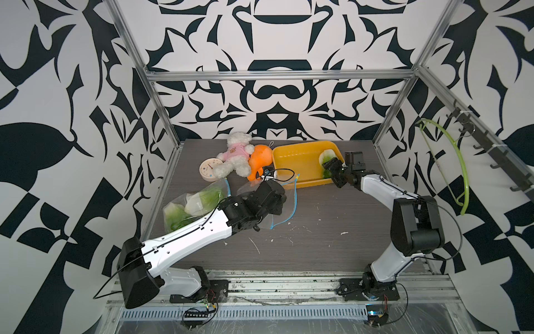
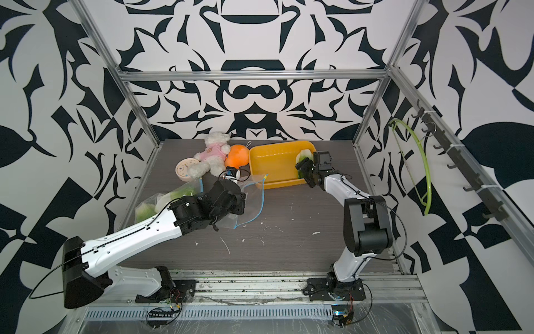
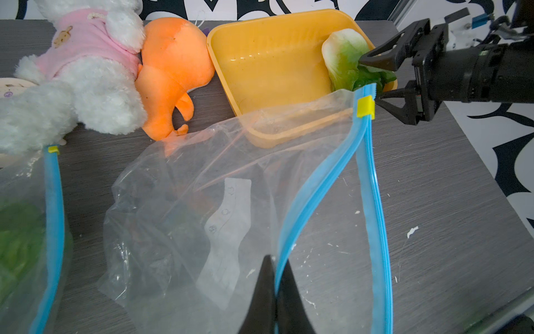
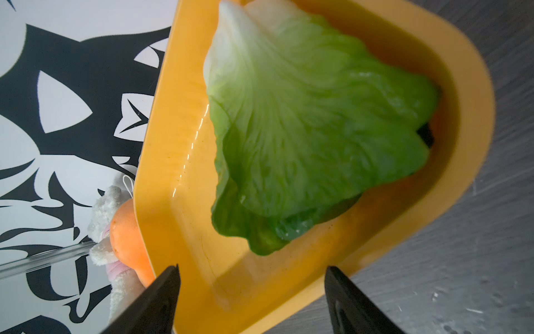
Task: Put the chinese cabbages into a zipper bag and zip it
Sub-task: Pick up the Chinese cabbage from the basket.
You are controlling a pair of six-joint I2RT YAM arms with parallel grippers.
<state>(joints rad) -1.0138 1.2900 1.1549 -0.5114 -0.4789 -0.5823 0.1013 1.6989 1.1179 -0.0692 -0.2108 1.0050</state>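
"While the left gripper (image 3: 276,267) is pinched shut on the blue zip edge of the empty zipper bag (image 3: 202,202), what is entered for the other arm?" asks the clerk.

"Right gripper (image 4: 251,270): jaws wide, nothing held, poised over the leafy end of one chinese cabbage (image 4: 303,115). Location: right corner of the yellow tray (image 1: 294,162), upper centre in both top views. Handling advice: close across the firmer white stem rather than the limp leaf, lift clear of the tray wall, then feed it into the pinched bag, whose mouth looks only partly parted."

"Other cabbages?"

"Two heads (image 1: 199,202), inside a second bag (image 1: 219,186), left of centre. Whether it is zipped, cannot tell."

"Surface and room?"

"Table (image 1: 332,231): grey wood grain, white scraps (image 1: 254,245) toward the lower middle. Upper edge: round clock (image 1: 209,169), white plush bear (image 1: 234,156), orange plush toy (image 1: 260,162), crowded together beside the tray. Walls (image 1: 274,95): black-and-white pattern. Frame (image 1: 277,75): aluminium. Right side: hook rail (image 1: 488,138), one green hanger (image 1: 464,179)."
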